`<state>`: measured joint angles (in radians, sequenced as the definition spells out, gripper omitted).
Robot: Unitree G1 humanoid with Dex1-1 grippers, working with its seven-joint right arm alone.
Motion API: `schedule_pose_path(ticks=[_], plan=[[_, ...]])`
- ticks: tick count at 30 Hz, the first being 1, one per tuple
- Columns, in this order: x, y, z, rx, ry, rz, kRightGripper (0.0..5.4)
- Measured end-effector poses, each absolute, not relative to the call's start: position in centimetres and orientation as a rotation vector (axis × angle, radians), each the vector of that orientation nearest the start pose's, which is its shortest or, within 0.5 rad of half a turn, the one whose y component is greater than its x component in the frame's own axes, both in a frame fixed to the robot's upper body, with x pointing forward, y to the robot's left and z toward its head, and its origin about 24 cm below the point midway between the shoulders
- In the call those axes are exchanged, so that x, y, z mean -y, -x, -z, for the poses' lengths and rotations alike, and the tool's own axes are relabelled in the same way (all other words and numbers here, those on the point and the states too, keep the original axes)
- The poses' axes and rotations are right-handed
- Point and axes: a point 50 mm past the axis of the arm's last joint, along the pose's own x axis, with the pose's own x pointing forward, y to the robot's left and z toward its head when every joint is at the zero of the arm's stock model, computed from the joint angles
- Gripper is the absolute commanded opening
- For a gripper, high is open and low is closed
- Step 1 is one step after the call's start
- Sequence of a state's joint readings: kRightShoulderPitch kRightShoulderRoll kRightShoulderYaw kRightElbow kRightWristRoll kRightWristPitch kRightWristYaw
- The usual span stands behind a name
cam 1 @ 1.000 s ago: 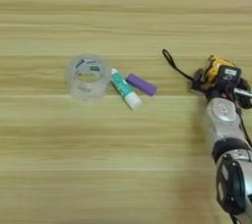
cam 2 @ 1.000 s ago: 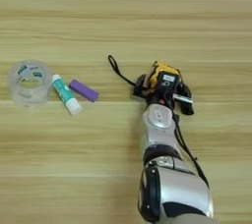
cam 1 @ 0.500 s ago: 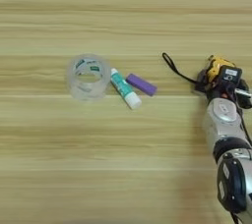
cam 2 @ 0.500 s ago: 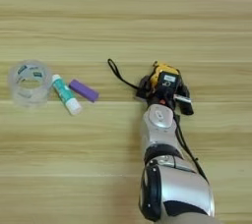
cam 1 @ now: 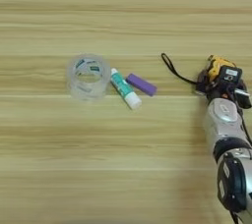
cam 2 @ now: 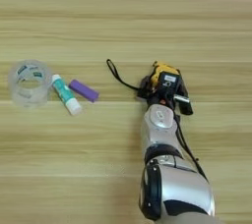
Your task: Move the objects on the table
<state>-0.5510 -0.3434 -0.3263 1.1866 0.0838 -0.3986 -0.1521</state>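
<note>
A wooden counter (cam 2: 126, 16) with horizontal grain fills both views, seen from above. The silver right arm (cam 2: 160, 134) reaches up from the bottom edge, and its black pincer (cam 2: 165, 90) sits directly over a yellow-and-black tape measure (cam 2: 160, 70) right of centre. Black fingers flank the measure's body on either side and appear to be closed on it, though the wrist hides the contact. The yellow case shows just beyond the pincer, and the measure's black loop (cam 2: 115, 73) trails out to the left along the wood, curling upward at its far end. Well apart to the left lie three small items in a row. A clear tape roll (cam 1: 88, 76) stands farthest left, its open core facing up. Just to its right, a white-and-teal glue stick (cam 1: 125, 88) lies slanted, its white end pointing down and right, close to the roll. A short purple block (cam 1: 141, 84) lies just right of the stick, also slanted, near it but whether touching cannot be told. A dark cable runs along the right side of the arm.
</note>
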Motion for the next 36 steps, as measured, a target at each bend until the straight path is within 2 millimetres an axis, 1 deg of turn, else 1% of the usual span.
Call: schedule_pose_path(ticks=[5,9,12,17,23,24,26,28,36], plan=[[29.1,-30.7,-0.7,-0.162,0.071,0.501,4.15],[28.7,-30.8,-0.7,-0.154,0.088,0.457,4.15],[27.5,-31.1,-0.6,-0.139,0.081,0.387,4.15],[24.6,-31.5,-0.4,-0.096,0.062,0.24,4.15],[21.8,-31.2,0.0,-0.08,0.078,0.08,4.15],[21.1,-31.3,0.0,-0.076,0.083,0.049,4.15],[20.4,-31.2,0.0,-0.074,0.085,0.017,4.15],[20.2,-31.1,0.1,-0.074,0.086,0.013,4.14],[20.8,-29.6,0.3,-0.064,0.117,0.041,4.14]])
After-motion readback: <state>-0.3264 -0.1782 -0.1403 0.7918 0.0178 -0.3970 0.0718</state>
